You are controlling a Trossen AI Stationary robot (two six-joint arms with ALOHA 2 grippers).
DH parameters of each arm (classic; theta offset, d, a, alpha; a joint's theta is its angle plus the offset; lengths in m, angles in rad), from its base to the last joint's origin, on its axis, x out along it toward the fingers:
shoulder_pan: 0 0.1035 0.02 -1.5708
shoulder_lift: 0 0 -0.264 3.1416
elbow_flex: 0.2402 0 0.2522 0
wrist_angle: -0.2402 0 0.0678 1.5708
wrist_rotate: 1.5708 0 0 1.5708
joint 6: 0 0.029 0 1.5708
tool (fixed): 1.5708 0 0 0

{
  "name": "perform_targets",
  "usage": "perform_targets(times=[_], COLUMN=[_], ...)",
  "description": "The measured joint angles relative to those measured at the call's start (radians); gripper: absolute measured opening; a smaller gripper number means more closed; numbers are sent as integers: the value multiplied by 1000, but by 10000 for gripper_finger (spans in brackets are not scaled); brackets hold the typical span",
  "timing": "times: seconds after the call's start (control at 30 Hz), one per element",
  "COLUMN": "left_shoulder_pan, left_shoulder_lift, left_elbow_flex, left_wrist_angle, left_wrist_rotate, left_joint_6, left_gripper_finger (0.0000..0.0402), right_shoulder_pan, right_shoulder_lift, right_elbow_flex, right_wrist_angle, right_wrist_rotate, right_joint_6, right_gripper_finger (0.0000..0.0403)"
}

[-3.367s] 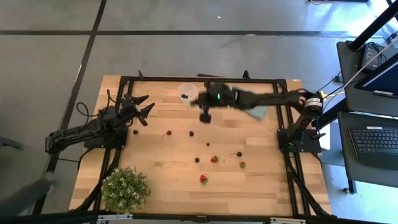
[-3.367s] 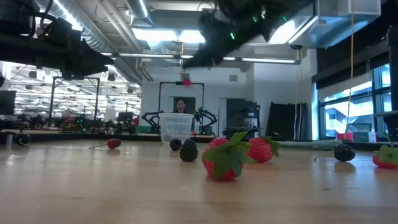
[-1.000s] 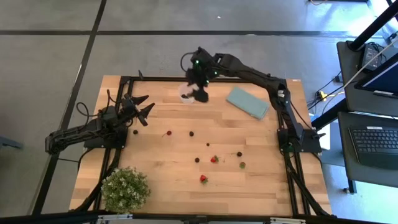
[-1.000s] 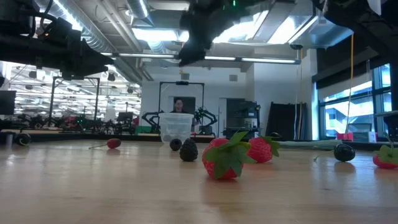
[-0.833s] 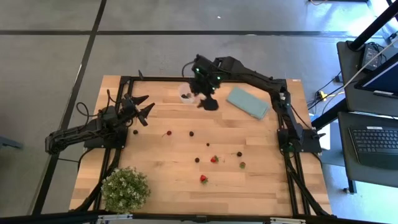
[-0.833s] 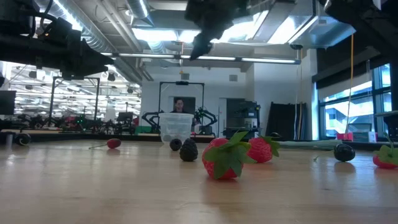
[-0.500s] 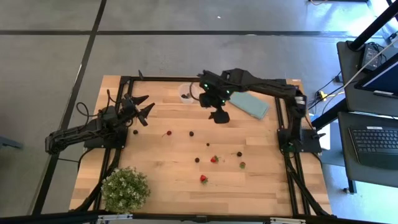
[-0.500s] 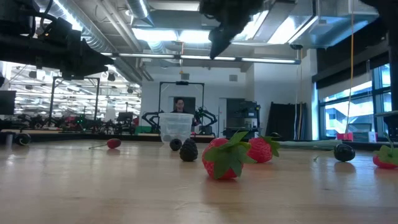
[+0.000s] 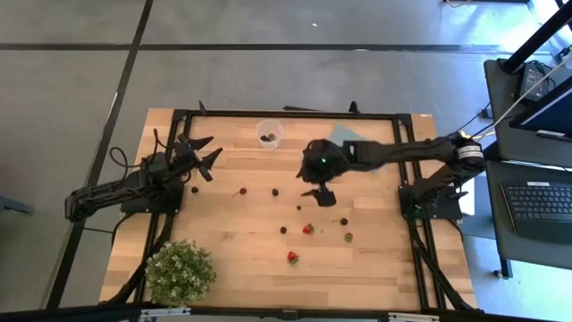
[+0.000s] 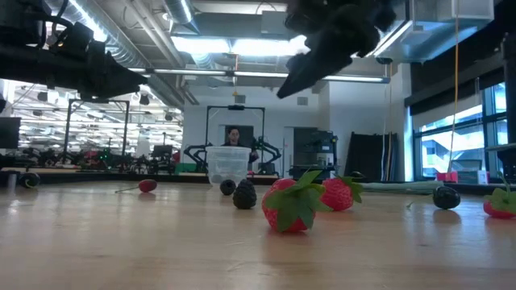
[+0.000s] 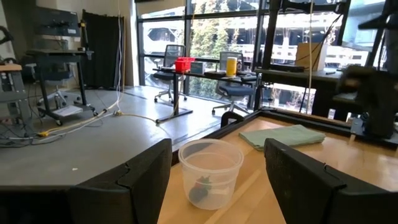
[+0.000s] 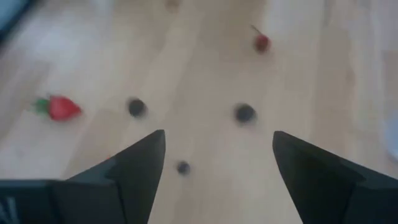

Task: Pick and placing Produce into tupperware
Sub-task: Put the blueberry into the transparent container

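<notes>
Tupperware [image 9: 269,132] at the bench's [image 9: 232,259] twelve o'clock holds berries; right end effector [image 9: 322,191], wide and empty, has swung from it toward loose produce [image 9: 307,229] at centre, seeking another piece.

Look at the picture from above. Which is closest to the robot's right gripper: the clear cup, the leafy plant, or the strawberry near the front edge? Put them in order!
Measured from the right gripper, open above the table's middle:
1. The strawberry, toward the front edge, is closest, by a small margin.
2. The clear cup, at the back edge, comes next.
3. The leafy plant, in the front left corner, is farthest.
</notes>
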Motion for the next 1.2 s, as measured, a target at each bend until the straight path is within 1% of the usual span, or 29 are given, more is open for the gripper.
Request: perform_targets(times=[0.07,0.1,0.17,0.27,0.33,0.4,0.5,0.6,0.67,0.73,0.8,0.87,1.07,1.2], left_shoulder_pan=[0,0,0,0,0,0,0,0,0,0,0,0,0,0], left_shoulder_lift=[0,0,0,0,0,0,0,0,0,0,0,0,0,0], left_elbow_flex=[0,0,0,0,0,0,0,0,0,0,0,0,0,0], left_wrist_angle=[0,0,0,0,0,0,0,0,0,0,0,0,0,0], left_wrist_rotate=[0,0,2,3,3,4,6,6,6,6,6,6,6,6], left_joint_6=[0,-1,0,0,0,-1,-1,-7,-8,-8,-8,-8,-9,-9], left_gripper_finger=[247,247,247,247,247,247,247,247,247,247,247,247,247,247], right_shoulder_pan=[-2,-4,-8,-9,-9,-2,21,49,73,95,112,121,129,129], right_shoulder_lift=[0,0,0,0,0,0,0,0,0,0,2,12,90,148], right_elbow_flex=[-51,-73,-113,-158,-195,-239,-320,-414,-470,-514,-542,-557,-549,-533], right_wrist_angle=[97,129,181,208,243,297,446,655,784,854,882,890,906,934], right_wrist_rotate=[-32,-31,-6,67,84,86,87,91,135,199,245,260,257,213], right_joint_6=[27,30,29,16,14,44,126,210,240,237,205,181,175,174], right_gripper_finger=[298,298,298,298,298,298,298,298,298,298,298,298,298,298])
